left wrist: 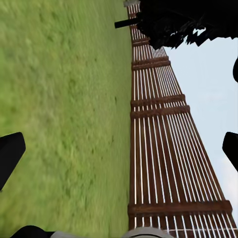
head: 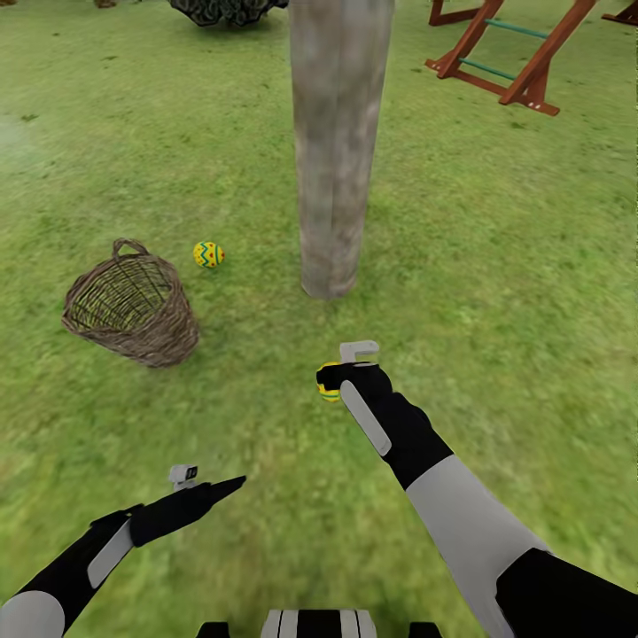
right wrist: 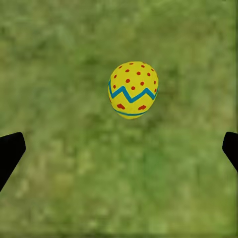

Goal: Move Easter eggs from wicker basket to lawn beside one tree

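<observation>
The tree (head: 337,151) trunk is standing upright on the lawn (head: 496,266), and everything else is lying around its base. The wicker basket (head: 133,306) is sitting on the grass to the left of the trunk, tilted so its mouth is showing; no egg is visible through that opening. One Easter egg (head: 209,254) is lying on the grass between the basket and the trunk, just beside the basket's rim.

The right pincer (head: 341,377) is hanging on the near side of the trunk, close to its base. In the right wrist view its fingers (right wrist: 11,151) are standing wide apart, gripping nothing, and a second Easter egg (right wrist: 133,89) is lying on the grass between and beyond them; in the head view that egg is peeking out beside the pincer.

The left pincer (head: 213,487) is hovering low, nearer the robot than the basket, and its fingers (left wrist: 10,156) are spread wide and empty, pointing toward a brown slatted fence (left wrist: 163,148). A red wooden play frame (head: 509,53) is standing well beyond the tree.
</observation>
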